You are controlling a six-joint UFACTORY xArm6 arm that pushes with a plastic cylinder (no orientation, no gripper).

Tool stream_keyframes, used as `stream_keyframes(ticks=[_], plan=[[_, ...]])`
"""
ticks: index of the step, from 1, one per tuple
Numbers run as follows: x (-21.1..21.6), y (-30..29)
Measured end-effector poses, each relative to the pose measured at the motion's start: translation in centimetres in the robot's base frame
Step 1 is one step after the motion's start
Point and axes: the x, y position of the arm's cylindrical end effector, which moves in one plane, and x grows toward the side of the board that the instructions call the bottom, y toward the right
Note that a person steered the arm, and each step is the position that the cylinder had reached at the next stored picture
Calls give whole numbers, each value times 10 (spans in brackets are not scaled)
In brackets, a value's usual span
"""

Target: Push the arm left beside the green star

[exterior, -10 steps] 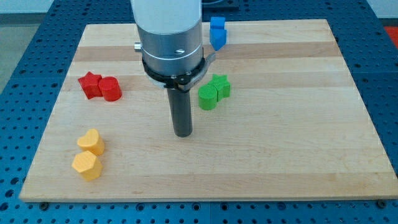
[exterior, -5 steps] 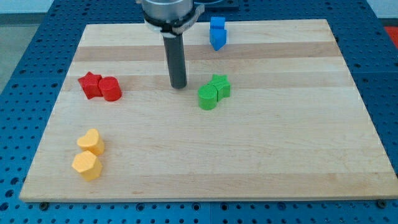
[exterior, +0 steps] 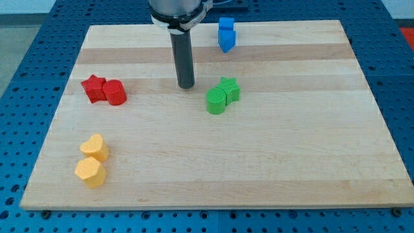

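**Spotter:** Blue perforated bench all round, with the pale wooden table on it. What have you got?

**Operator:** I'm driving a bare rod, so there are no fingers to be apart or together. My tip rests on the wood near the green star, at about its nine o'clock, with a clear strip of table between them.

**Spotter:** And the star itself?

**Operator:** Just right of the middle, toward the view's top, touching a green cylinder at its seven o'clock. From my tip the star lies at three o'clock, roughly level. I judge I'm already on its left side, so little remains beyond closing in without nudging the cylinder.

**Spotter:** Anything else?

**Operator:** A blue block at twelve o'clock, red star and red cylinder at nine, two yellow blocks at seven.

**Spotter:** Any labels or writing?

**Operator:** None I can read.
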Motion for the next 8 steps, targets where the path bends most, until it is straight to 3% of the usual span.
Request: stream_keyframes(ticks=[2, 8], plan=[[-25, 0], [-13, 0]])
